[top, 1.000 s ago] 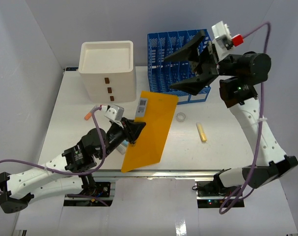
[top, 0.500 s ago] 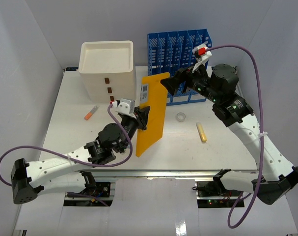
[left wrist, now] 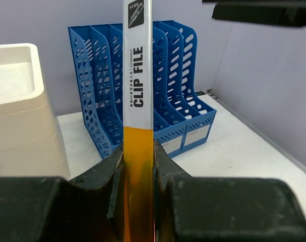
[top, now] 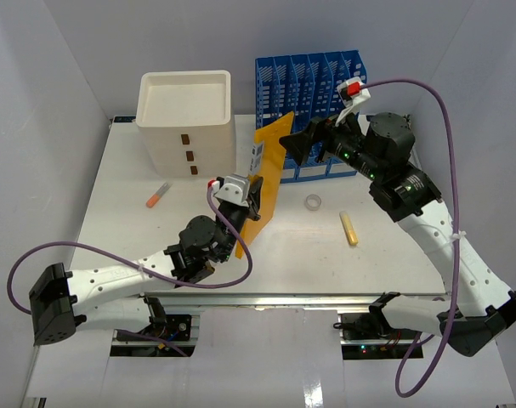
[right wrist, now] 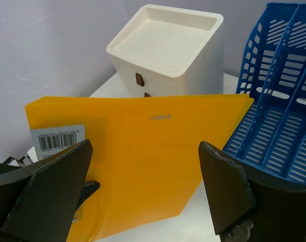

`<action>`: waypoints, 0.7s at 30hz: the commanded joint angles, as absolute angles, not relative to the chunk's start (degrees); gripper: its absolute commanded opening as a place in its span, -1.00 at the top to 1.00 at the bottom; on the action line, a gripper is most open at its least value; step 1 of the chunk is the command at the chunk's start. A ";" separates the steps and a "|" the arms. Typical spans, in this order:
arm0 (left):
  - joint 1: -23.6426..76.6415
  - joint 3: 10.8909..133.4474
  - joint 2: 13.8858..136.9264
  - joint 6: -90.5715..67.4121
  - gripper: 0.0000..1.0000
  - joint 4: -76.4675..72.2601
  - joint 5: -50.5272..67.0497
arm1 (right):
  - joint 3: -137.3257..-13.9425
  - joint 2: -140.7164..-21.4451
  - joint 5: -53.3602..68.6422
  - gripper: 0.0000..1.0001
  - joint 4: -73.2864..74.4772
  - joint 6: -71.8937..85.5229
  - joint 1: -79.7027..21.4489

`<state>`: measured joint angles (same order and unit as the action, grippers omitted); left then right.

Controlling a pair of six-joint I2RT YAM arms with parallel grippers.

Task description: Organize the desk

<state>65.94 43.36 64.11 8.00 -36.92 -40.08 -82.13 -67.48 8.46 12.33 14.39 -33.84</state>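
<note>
Jaws of my left gripper [left wrist: 138, 171] are clamped on the file [left wrist: 137, 75], holding it upright on edge over the middle of the desk [top: 368, 263]. That arm stretches low from the near edge. My right arm arches up from the near right corner, its gripper [right wrist: 142, 176] spread wide and facing the file without touching it. Rack [top: 309, 76] stands at the far edge.

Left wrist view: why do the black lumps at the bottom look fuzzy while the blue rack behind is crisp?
Left wrist view: the left tool sits near the lens, so it blurs, while the clip file label and blue rack are sharp. Right wrist view: the right tool looks slightly soft. Top view: even light, but a glare spot at the bottom.
</note>
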 commanded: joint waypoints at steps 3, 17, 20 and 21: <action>67.79 40.69 64.56 18.02 1.00 -46.33 -41.26 | -81.71 -66.61 6.29 -0.84 12.18 9.30 -33.75; 74.47 31.38 72.72 45.41 1.00 -75.39 -45.23 | -90.21 -65.21 20.83 -0.99 19.60 25.13 -33.75; 75.20 30.97 76.31 51.90 1.00 -83.38 -46.84 | -90.67 -66.18 19.84 -0.89 21.70 30.13 -34.36; 75.27 31.27 77.05 52.70 1.00 -84.37 -47.07 | -89.66 -65.49 18.83 -0.89 21.67 30.07 -35.08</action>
